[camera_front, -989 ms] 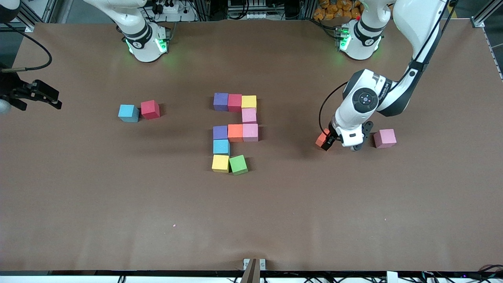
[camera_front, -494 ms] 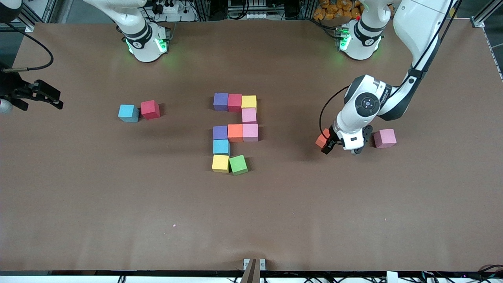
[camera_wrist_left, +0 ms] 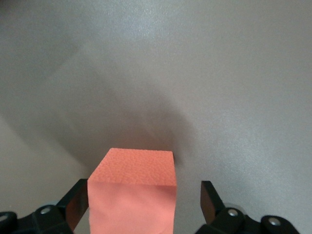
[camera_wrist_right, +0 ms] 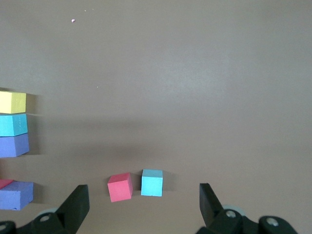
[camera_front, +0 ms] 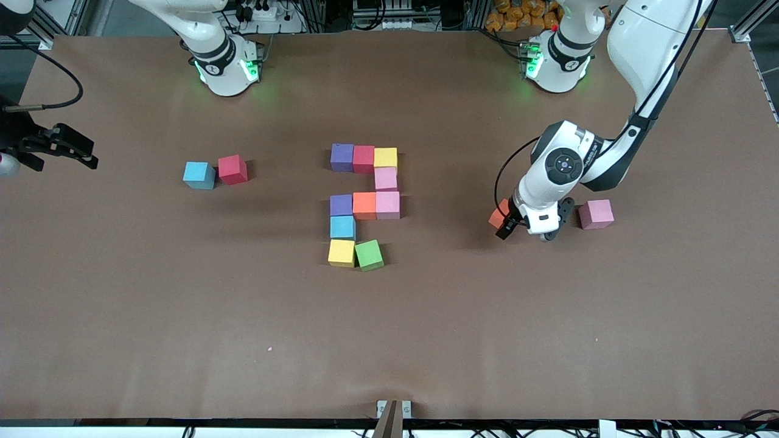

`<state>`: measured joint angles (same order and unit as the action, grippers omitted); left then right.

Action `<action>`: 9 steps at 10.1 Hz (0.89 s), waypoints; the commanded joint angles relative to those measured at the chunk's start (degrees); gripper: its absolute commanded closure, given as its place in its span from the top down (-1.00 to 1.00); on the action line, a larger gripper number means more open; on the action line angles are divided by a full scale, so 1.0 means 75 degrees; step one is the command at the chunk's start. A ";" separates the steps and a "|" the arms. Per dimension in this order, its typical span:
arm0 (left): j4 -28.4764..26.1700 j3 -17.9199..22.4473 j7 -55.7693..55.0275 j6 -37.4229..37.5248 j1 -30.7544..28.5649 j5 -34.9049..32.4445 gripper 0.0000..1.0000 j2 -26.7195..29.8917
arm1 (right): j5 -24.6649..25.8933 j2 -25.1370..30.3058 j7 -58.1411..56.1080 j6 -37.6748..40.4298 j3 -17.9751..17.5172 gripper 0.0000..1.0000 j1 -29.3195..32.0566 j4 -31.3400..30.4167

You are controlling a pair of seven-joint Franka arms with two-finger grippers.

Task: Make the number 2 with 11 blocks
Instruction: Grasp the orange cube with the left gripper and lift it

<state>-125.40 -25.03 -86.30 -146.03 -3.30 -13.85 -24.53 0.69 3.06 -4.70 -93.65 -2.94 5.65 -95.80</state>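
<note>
The number 2 [camera_front: 364, 205] stands partly built mid-table from several blocks, its lowest row a yellow block [camera_front: 341, 252] and a slightly turned green block [camera_front: 369, 255]. My left gripper [camera_front: 526, 228] is low at the left arm's end of the table, open around an orange block [camera_front: 499, 214] that rests on the table. In the left wrist view the orange block [camera_wrist_left: 134, 190] sits against one finger [camera_wrist_left: 78, 197], with a gap to the other. My right gripper [camera_front: 85, 153] waits open at the right arm's end of the table, holding nothing.
A pink block [camera_front: 596, 214] lies beside the left gripper, toward the table's end. A light blue block [camera_front: 199, 175] and a red block [camera_front: 233, 169] sit together toward the right arm's end of the table; the right wrist view shows that red block [camera_wrist_right: 120, 187] and light blue block [camera_wrist_right: 152, 182].
The left arm's wrist and elbow have shifted slightly over the orange block. No block has moved, and the right arm has stayed put.
</note>
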 commanded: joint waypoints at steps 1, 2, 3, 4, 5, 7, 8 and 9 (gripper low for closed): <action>-0.0038 -0.0026 0.0058 -0.0112 -0.0122 -0.0192 0.21 -0.0057 | -0.0128 -0.0056 0.0111 0.0112 0.0029 1.00 -0.0050 0.0153; -0.0014 -0.0026 -0.0024 -0.0112 -0.0122 -0.0192 -0.33 -0.0057 | -0.0128 -0.0056 0.0111 0.0112 0.0029 1.00 -0.0062 0.0153; 0.0044 -0.0038 -0.0094 -0.0088 -0.0122 -0.0192 -0.61 -0.0069 | -0.0139 -0.0056 0.0122 0.0101 0.0029 1.00 -0.0050 0.0153; 0.0160 -0.0038 -0.0211 -0.0065 -0.0076 -0.0192 -0.66 -0.0069 | -0.0139 -0.0056 0.0134 0.0089 0.0029 1.00 -0.0050 0.0153; 0.0428 -0.0038 -0.0351 -0.0041 -0.0006 -0.0180 -0.66 -0.0173 | -0.0139 -0.0067 0.0134 0.0054 0.0029 1.00 -0.0050 0.0164; 0.1468 -0.0050 -0.0738 0.0750 0.0286 -0.0157 -0.66 -0.0652 | -0.0163 -0.0114 0.0134 0.0030 0.0029 1.00 -0.0050 0.0199; 0.2147 -0.0050 -0.1018 0.1208 0.0474 -0.0134 -0.65 -0.0991 | -0.0337 -0.0138 0.0134 0.0030 0.0029 1.00 -0.0062 0.0223; 0.2769 -0.0050 -0.1322 0.1514 0.0673 -0.0122 -0.65 -0.1320 | -0.0501 -0.0138 0.0134 0.0030 0.0029 1.00 -0.0027 0.0223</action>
<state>-113.20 -25.33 -92.70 -139.08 -0.47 -13.93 -29.20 -0.90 2.86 -4.65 -93.85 -2.95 5.63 -95.62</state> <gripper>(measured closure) 0.410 0.000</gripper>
